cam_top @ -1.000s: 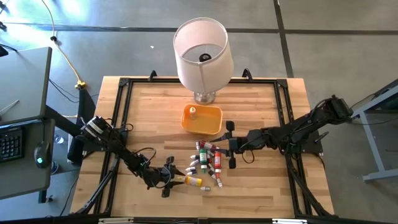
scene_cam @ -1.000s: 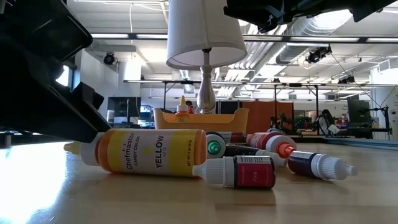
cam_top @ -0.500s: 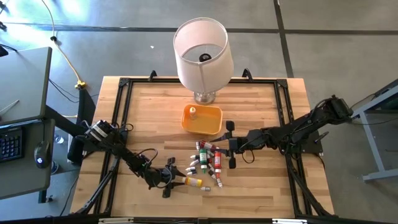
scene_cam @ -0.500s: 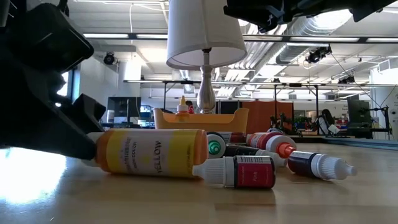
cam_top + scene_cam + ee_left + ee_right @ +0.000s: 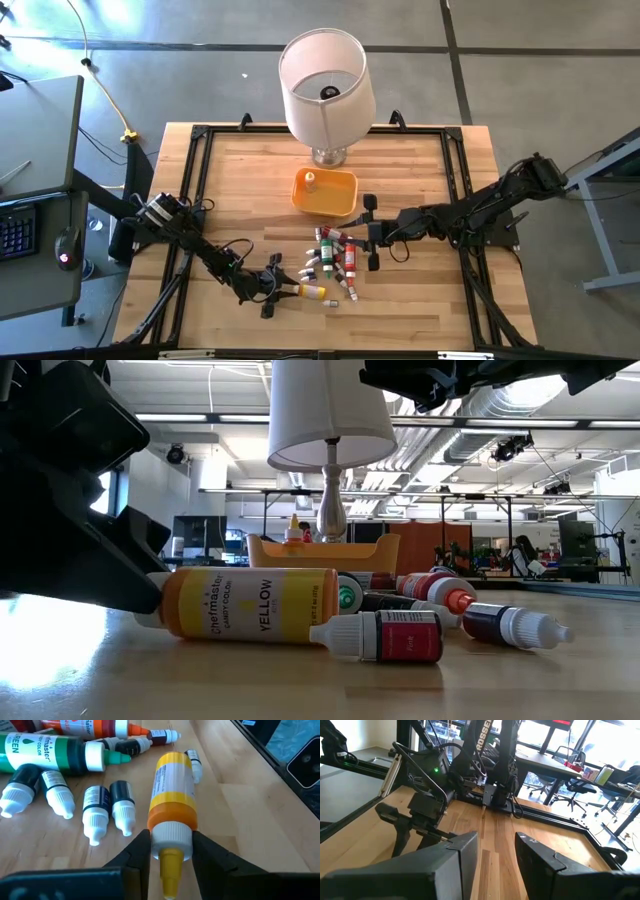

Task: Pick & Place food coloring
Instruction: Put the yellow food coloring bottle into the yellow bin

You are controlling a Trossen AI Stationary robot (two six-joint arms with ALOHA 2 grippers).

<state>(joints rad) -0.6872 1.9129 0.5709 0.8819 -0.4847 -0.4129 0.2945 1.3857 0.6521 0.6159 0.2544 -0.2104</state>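
My left gripper [image 5: 171, 851] pinches yellow bottle [image 5: 172, 790] at cap end; long axis runs toward 3 o'clock on bench [image 5: 420, 310]. Right gripper [image 5: 371, 232] parted, empty, farther.

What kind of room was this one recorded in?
Probably a robotics lab or open workshop. Behind the wooden table the low view shows exposed ceiling ducts and strip lights, and the right wrist view shows office chairs by the windows. The high view shows a desk with a keyboard.
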